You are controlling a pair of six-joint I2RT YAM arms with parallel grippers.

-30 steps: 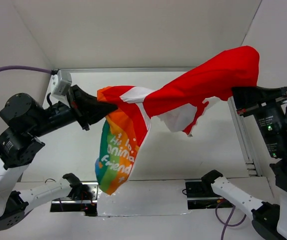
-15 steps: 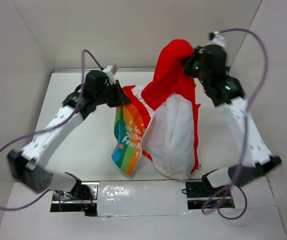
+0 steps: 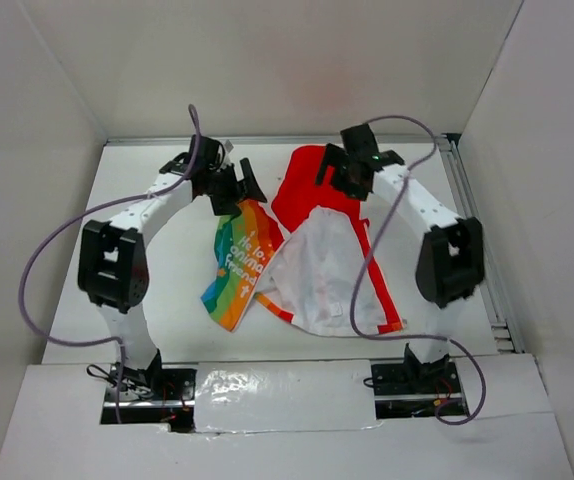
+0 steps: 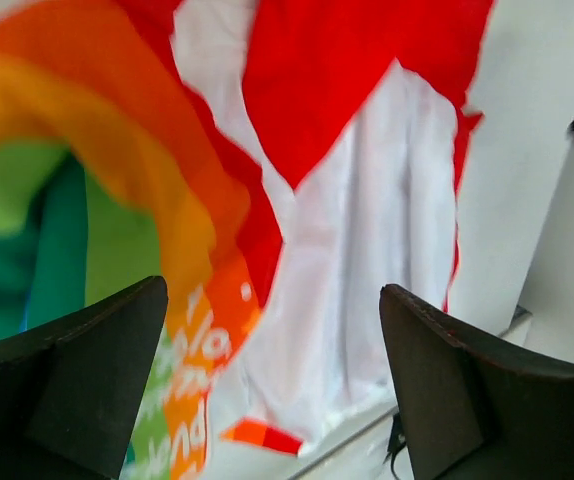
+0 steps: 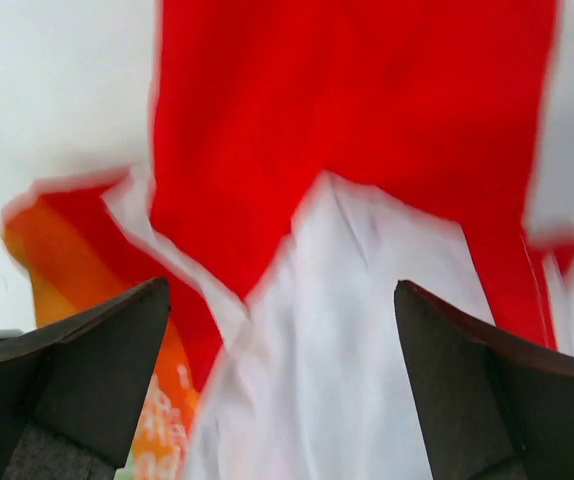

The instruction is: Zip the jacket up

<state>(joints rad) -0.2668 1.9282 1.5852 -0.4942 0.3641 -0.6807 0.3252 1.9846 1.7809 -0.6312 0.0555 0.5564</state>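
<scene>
jacket: lies open on the bench, white lining up.
left gripper: jaws wide, empty, above the jacket's rainbow panel.
right gripper: jaws wide, empty, above the jacket's hood.
risk: I can't find the zipper ends in the crumpled edges, so a grab may catch only lining.
writing: on the rainbow panel I read roughly "Hello animal friend"; some letters are lost in a fold.

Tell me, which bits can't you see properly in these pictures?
- Zipper on the jacket: too small to find in the top view, and smeared by blur in both wrist views.
- Rainbow lettering: partly lost in a fold in the top view.
- Whether the left gripper or the right gripper touches the cloth: they look dark and tiny in the top view.
</scene>
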